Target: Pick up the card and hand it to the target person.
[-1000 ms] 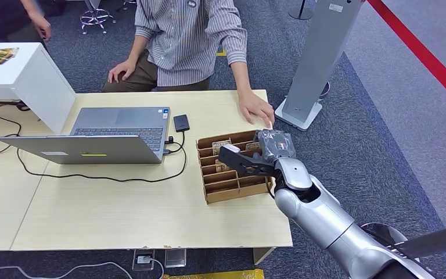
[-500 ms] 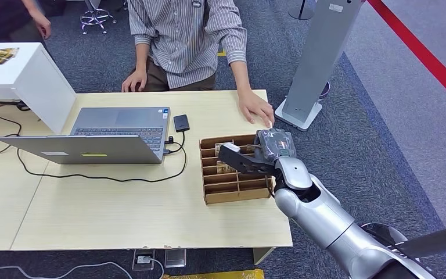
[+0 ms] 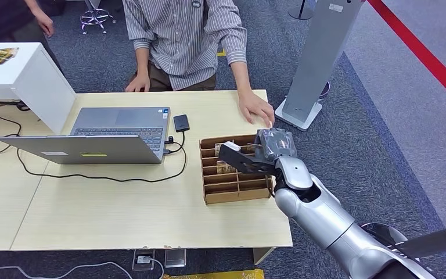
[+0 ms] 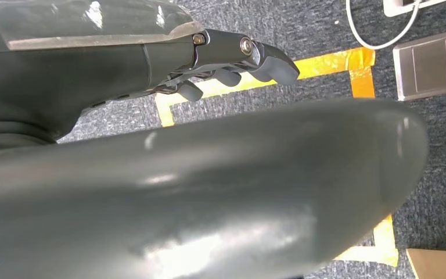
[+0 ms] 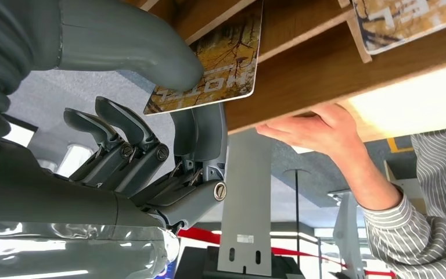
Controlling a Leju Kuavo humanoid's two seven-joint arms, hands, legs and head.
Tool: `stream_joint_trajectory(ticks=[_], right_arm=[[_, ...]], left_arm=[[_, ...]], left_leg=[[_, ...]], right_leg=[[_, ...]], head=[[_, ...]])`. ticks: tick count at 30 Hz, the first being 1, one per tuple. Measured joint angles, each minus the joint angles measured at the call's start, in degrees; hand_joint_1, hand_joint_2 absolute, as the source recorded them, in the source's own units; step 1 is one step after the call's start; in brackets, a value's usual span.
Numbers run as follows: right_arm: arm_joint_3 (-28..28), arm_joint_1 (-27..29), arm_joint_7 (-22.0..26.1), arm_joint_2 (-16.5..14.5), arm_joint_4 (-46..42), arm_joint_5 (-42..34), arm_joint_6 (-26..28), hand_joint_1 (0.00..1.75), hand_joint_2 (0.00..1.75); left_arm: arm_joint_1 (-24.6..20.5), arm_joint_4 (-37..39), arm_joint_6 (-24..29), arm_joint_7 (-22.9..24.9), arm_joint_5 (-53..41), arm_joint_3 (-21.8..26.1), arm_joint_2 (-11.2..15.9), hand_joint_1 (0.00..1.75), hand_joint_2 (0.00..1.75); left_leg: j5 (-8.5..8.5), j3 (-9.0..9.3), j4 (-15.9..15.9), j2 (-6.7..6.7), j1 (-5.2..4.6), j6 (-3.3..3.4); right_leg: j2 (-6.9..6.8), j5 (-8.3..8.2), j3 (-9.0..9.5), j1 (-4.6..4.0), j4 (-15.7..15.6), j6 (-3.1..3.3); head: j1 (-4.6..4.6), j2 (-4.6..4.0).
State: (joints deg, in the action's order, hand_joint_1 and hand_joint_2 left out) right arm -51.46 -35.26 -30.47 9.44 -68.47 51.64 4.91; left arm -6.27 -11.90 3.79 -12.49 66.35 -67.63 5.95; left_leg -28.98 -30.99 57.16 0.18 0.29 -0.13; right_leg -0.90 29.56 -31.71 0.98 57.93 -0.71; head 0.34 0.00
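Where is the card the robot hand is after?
The card is pinched by the right robot hand at the wooden organiser, near the person's hand.

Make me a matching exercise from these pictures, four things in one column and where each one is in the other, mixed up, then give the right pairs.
Things:
1. card
2. laptop
3. person's hand
4. wooden organizer

Places:
A. flat on the table's far edge
B. pinched in the right hand
C. open, on the table's left part
D. on the table, under the right hand

Pairs: 1-B, 2-C, 3-A, 4-D
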Motion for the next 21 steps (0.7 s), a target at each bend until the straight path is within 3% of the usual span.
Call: stream_joint_trajectory(ticks=[13,17,21], right_arm=[[4.2,-0.4,-3.6,5.2,-17.9,-11.2,-5.9,1.75,1.75],[4.6,-0.4,-2.3,5.9,-21.8,-11.3,-6.0,1.75,1.75],[4.8,-0.3,1.7,5.9,-22.5,-8.4,-1.7,1.75,1.75]], left_arm=[[0.3,0.0,0.3,0.5,1.2,0.0,0.1,0.0,0.0],[0.3,0.0,0.3,0.5,1.3,0.0,0.1,0.0,0.0],[0.3,0.0,0.0,0.5,1.2,0.0,0.1,0.0,0.0]], left_leg=[[0.0,0.01,0.0,0.0,0.0,0.0],[0.0,0.01,0.0,0.0,0.0,0.0],[0.0,0.01,0.0,0.0,0.0,0.0]], right_leg=[[0.01,0.0,0.0,0.0,0.0,0.0],[0.01,0.0,0.0,0.0,0.0,0.0],[0.01,0.0,0.01,0.0,0.0,0.0]], head=[[-0.01,0.0],[-0.03,0.01],[-0.01,0.0]])
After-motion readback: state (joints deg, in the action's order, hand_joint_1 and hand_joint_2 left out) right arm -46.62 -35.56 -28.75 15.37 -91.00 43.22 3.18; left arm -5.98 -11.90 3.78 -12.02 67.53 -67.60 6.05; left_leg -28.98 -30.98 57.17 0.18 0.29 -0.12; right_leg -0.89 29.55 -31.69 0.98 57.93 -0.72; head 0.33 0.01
